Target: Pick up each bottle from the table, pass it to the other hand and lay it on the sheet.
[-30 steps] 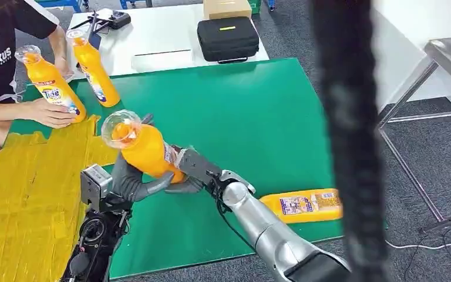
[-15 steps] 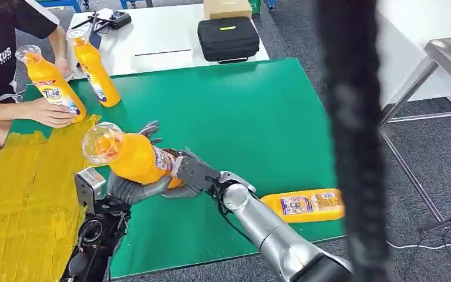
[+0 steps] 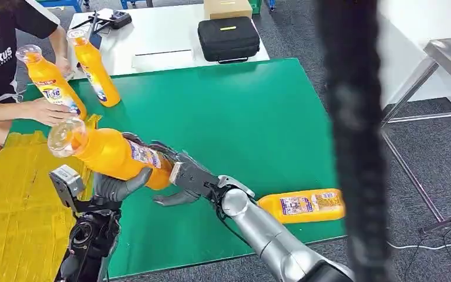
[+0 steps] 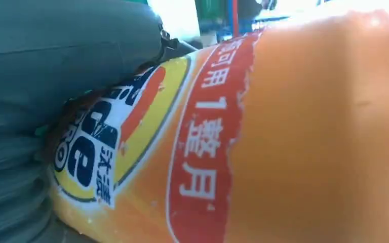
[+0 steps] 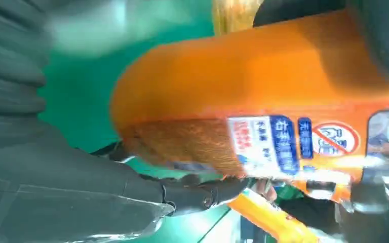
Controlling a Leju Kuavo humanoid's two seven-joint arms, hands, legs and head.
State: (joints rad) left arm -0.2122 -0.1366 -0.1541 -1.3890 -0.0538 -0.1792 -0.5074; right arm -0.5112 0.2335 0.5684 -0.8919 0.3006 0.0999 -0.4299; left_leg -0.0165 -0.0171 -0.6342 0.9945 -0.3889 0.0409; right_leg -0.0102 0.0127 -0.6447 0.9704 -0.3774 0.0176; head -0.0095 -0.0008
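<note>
Four orange detergent bottles in head view. One (image 3: 114,154) is off the table, tilted w/ clear cap toward the yellow sheet (image 3: 17,200), gripped around its body by the left hand (image 3: 114,185). Right hand (image 3: 179,179) sits at the bottle's base end, thumb hanging loose below, fingers spread; can't tell if it's touching the base. Second bottle (image 3: 302,205) lies flat on the green mat (image 3: 229,117) near the right forearm. Two others upright at the mat's far left: one (image 3: 50,82) under a person's hand (image 3: 50,111), one (image 3: 94,67) just beside it. Black case (image 3: 228,38) on the white table (image 3: 152,35) behind.
</note>
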